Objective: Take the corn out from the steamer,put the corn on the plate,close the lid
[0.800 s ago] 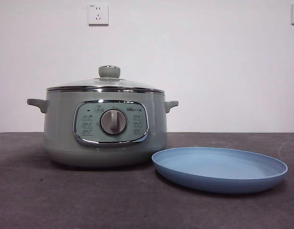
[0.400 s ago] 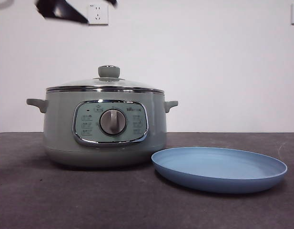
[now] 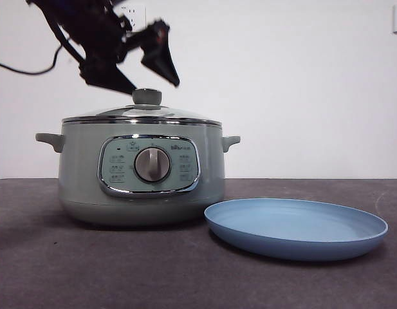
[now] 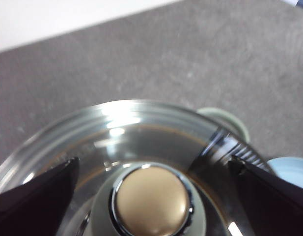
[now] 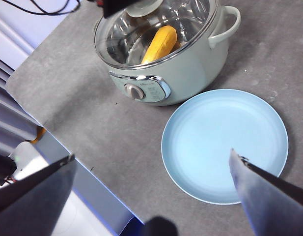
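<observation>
While the clear glass lid [image 3: 141,113] sits closed on the steamer [image 3: 141,170], its sage-green knob [image 4: 151,201] lies just below my left gripper [image 3: 140,67] jaws. They stand apart, untouching.

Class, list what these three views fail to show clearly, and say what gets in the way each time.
- Corn: absent from the front view, hidden by the steamer wall; in the right wrist view, part sits behind the lid rim.
- Panel lettering: too small.
- Left pincer: its contact with the knob is unclear; wrist view blurred.
</observation>
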